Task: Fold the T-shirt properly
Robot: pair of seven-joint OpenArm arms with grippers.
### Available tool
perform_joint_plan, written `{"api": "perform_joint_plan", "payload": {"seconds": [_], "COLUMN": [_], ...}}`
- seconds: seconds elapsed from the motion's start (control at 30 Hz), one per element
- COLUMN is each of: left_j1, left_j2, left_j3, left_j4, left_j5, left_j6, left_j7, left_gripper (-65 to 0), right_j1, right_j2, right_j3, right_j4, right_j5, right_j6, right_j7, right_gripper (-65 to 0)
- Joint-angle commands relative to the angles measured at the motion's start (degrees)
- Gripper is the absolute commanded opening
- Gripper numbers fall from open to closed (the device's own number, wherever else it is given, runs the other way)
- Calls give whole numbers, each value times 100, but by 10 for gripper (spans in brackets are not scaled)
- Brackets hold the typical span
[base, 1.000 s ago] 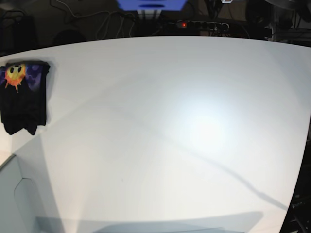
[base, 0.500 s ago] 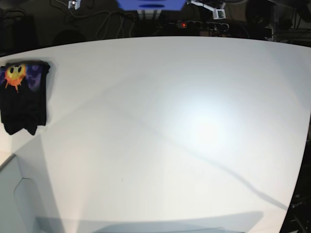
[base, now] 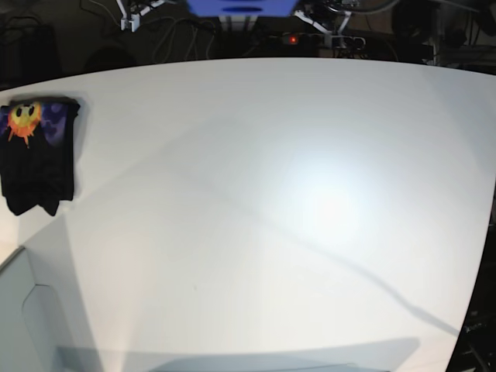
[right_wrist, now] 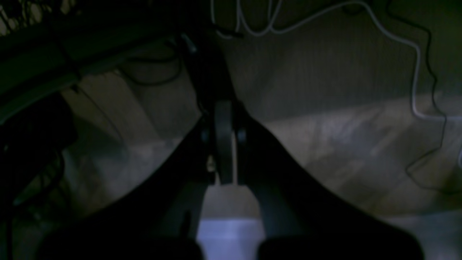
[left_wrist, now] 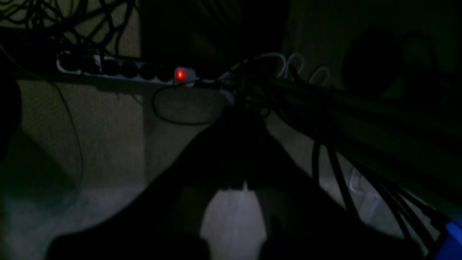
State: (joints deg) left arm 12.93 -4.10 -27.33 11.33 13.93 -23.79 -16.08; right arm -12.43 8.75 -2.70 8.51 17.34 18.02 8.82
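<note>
- Left gripper: dark silhouette in the left wrist view, fingers meeting at the tips, jaws together, nothing between them.
- Right gripper: same story in the right wrist view, two dark fingers converging on a narrow grey piece at the tips, jaws together, holding nothing.
- Both wrist views are very dim and look past the table at the floor, which is pale and faintly ribbed. No shirt in either.
- Left wrist view only: a white power strip with a lit red switch, black cables hanging in a bundle, a blue corner at lower right.
- Right wrist view only: a thin white cable looping across the floor, plus dark cables.
- Base view only: the T-shirt, folded into a compact black rectangle, lying at the far left edge of the table, well apart from both grippers.
- Shirt's print faces up at its far end: yellow-orange sun face with purple beside it. Rest is plain black cloth with an uneven near edge.
- Table is smooth, matte white, with a bright glare patch right of centre and faint diagonal shadows.
- Small bits of arm hardware just show at the top edge of the base view; too small to read jaw state there.
- White box-like edge at lower left of the base view.
</note>
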Motion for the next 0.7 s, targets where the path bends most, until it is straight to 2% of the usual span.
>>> {"api": "perform_joint_plan", "payload": {"seconds": [0.0, 0.17, 0.47, 0.67], "left_j1": [4, -102, -172, -181], "left_j2": [-8, 133, 247, 247], "left_j3": [-14, -49, -58, -32], "left_j4": [5, 5, 14, 58], "left_j5": [9, -35, -44, -44], "left_j6": [-34, -25, -25, -25], "left_j7": [100, 372, 346, 346], "left_gripper": [-646, -646, -646, -646], "right_j1": [7, 218, 491, 570], "right_j2": [17, -1, -27, -159], "right_j3": [2, 11, 2, 2], "right_j4": [-3, 6, 6, 6], "right_j5": [19, 19, 19, 19], "right_j6": [22, 22, 22, 22], "right_j7": [-69, -517, -473, -473], "right_gripper": [-650, -650, -650, -650]}}
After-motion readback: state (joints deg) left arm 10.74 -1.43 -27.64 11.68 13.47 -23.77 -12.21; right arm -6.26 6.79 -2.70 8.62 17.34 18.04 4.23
